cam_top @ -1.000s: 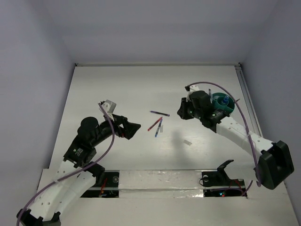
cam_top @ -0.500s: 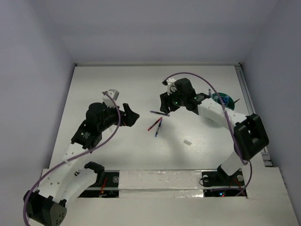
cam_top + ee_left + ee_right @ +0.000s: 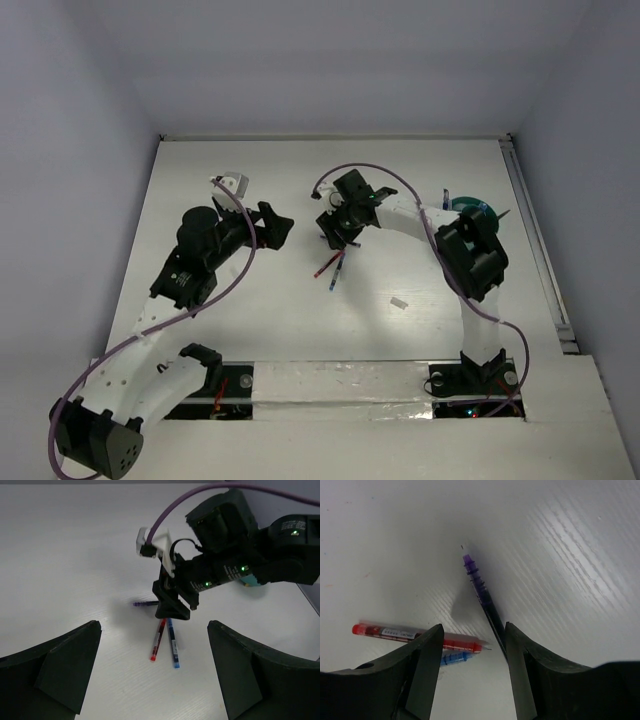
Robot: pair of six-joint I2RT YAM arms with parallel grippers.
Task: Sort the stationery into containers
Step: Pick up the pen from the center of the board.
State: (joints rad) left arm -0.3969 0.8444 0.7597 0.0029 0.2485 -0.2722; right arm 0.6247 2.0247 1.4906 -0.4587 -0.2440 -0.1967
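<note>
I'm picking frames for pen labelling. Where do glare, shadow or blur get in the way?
Right wrist view: glare streaks the table upper right; the purple pen is sharp, a shadow beside it; the right tool is blurred. Left wrist view: the red pen and blue pen are clear, the left tool dark. Top view: even light, pens tiny.

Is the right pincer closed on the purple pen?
No: the right pincer stands open with its fingers apart, and the purple pen lies flat on the table next to one finger.
</note>
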